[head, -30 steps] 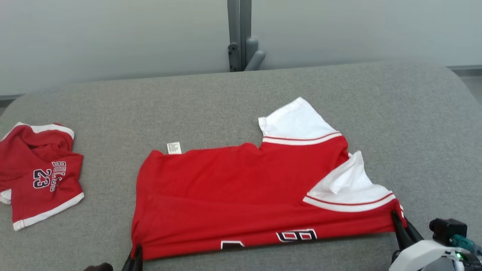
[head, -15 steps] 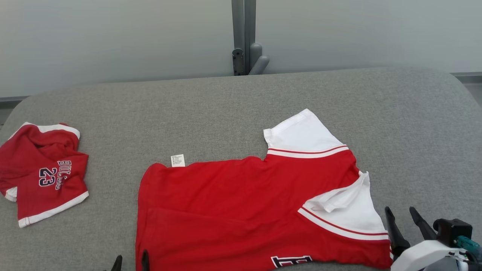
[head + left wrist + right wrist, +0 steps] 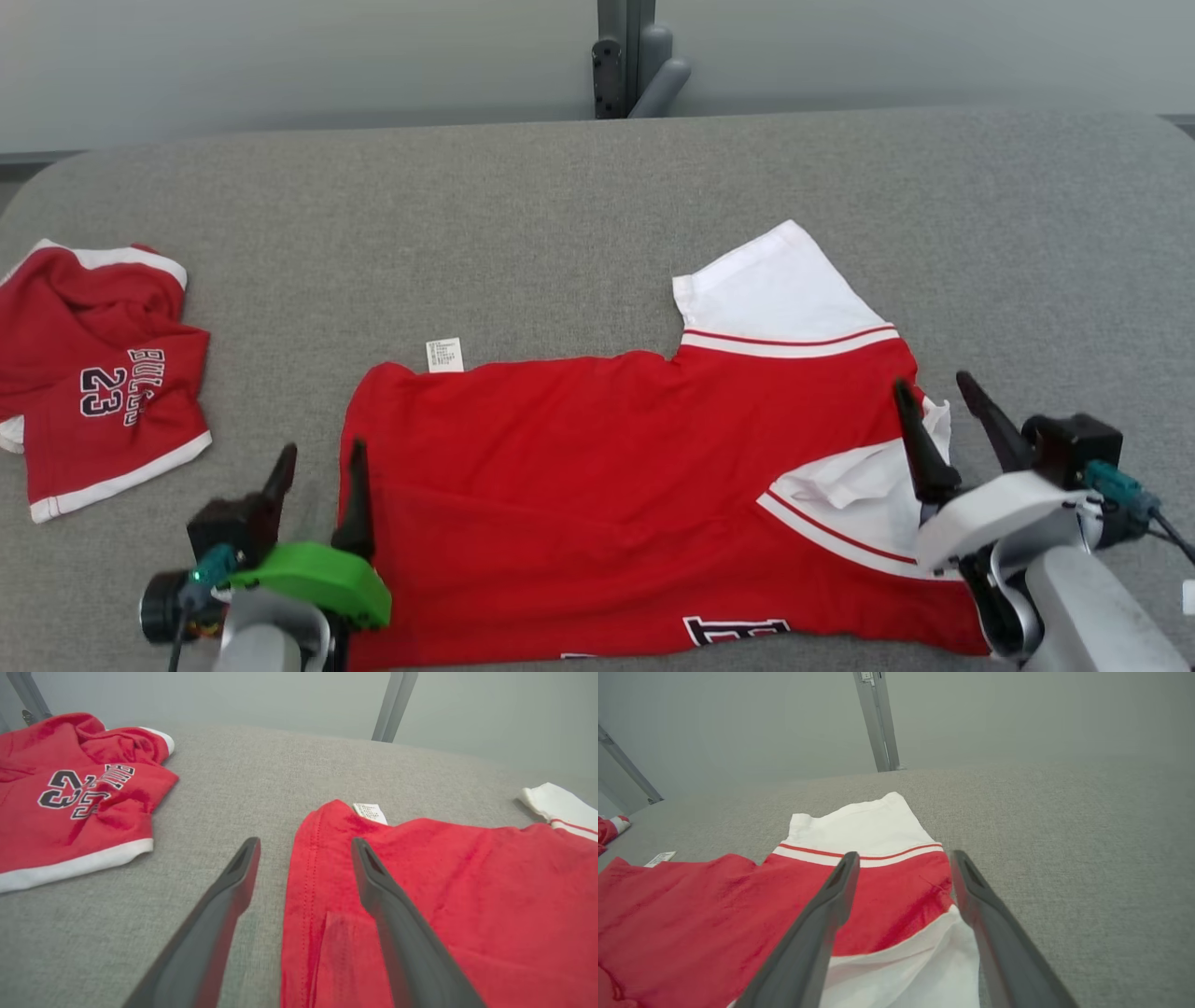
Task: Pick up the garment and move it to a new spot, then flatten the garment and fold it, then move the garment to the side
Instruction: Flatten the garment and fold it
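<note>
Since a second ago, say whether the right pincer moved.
Yes. The right pincer released the red shirt's corner and moved toward the table's far edge, now over the near white sleeve.

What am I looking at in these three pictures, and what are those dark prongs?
This is a wheeled robot with two arms, and each arm ends in a gripper with two long dark fingers: those are the prongs. The wide picture comes from a camera on its head, looking down at a grey padded surface. The other two come from cameras on its wrists, each looking along that gripper's own fingers. A red shirt with white sleeves lies spread in the middle. Small red shorts printed BULLS 23 lie rumpled at the robot's left. The left gripper straddles the shirt's left edge, and the right gripper is at its white sleeve. Both are open and hold nothing.
</note>
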You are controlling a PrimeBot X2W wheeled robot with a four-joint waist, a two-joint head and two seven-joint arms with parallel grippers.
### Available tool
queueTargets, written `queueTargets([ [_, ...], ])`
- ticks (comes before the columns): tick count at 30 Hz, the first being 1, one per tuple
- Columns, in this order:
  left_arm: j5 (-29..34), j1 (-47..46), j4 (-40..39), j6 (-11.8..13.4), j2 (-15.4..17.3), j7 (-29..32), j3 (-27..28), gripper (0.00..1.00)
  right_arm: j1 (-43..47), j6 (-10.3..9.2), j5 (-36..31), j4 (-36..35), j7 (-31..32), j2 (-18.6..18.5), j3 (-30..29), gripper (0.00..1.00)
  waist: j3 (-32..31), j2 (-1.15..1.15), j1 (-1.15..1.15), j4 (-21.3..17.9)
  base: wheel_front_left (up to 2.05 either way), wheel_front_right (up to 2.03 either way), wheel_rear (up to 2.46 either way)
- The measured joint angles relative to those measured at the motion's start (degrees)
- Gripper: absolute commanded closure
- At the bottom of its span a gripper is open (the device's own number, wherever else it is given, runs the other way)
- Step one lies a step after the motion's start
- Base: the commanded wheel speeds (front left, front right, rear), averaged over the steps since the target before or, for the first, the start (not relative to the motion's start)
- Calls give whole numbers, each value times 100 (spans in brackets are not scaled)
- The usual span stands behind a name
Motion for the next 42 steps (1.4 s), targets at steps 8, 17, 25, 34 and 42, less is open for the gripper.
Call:
queueTargets([
  [8, 199, -1401, 948, -81, 121, -1, 8, 0, -835, 0, -64, -85, 0, -94, 180, 0, 619, 0, 0, 3, 0, 0, 0],
  [17, 445, -2070, 1822, -98, 148, 0, -178, 0, -1082, 0, -59, -87, 0, -161, 331, 0, 1094, 0, 0, -13, 0, 0, 0],
  [25, 598, -2314, 2094, -113, 155, -12, -380, 64, -1529, 0, -35, 29, 0, -372, 416, 0, 1243, 0, 0, 12, 0, 0, 0],
  [34, 616, -2374, 1849, -123, 51, -4, -582, 100, -2659, 0, 153, 1158, 182, -584, 869, 0, 1345, 0, 0, 231, 0, 0, 0],
  [42, 500, -2382, 1521, -103, 16, -1, -710, 100, -3761, 0, 277, 2435, 1182, -661, 1314, 0, 1499, 0, 0, 565, 0, 0, 0],
])
